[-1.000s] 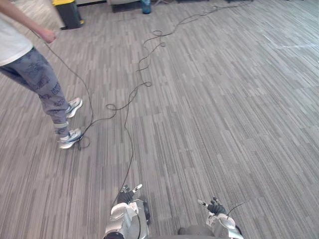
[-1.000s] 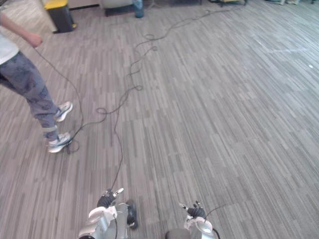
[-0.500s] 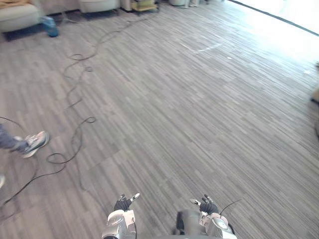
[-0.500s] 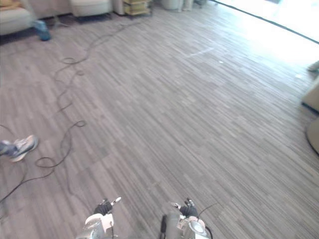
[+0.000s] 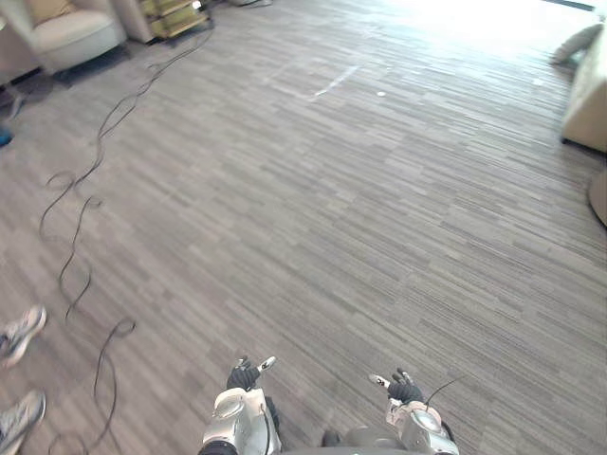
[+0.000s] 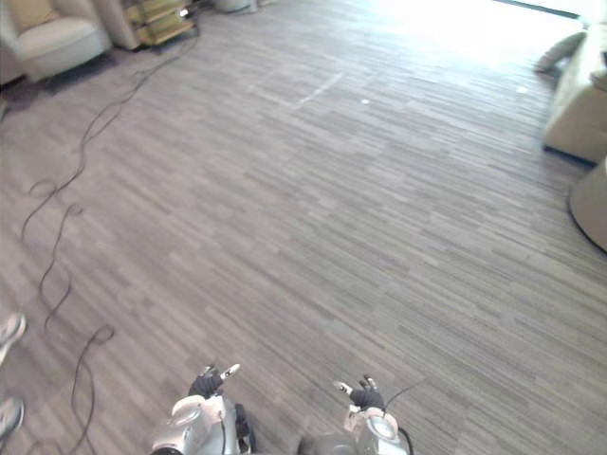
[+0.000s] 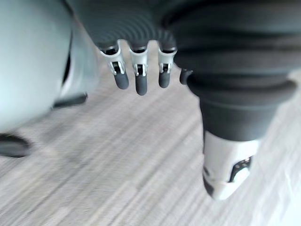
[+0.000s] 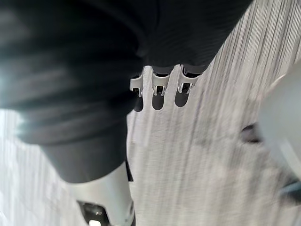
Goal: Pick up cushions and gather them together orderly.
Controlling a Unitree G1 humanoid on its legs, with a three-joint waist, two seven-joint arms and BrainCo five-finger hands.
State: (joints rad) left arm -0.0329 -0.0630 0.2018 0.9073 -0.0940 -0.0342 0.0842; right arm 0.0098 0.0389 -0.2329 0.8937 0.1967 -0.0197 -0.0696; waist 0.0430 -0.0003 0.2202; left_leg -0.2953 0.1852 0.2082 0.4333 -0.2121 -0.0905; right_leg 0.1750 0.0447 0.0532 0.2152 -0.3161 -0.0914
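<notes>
Evidently the search step: left hand (image 5: 245,374) and right hand (image 5: 403,387) hang relaxed, empty. Next, probably, walk toward the possible cushion (image 6: 560,52) far right.

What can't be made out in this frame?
- Pale shape, eye views, far right: too small to call a cushion.
- Beige furniture beside it: cut off by the right edge; kind unclear.
- Person's shoes, left eye view: the rest of the person is cut off by the left edge.
</notes>
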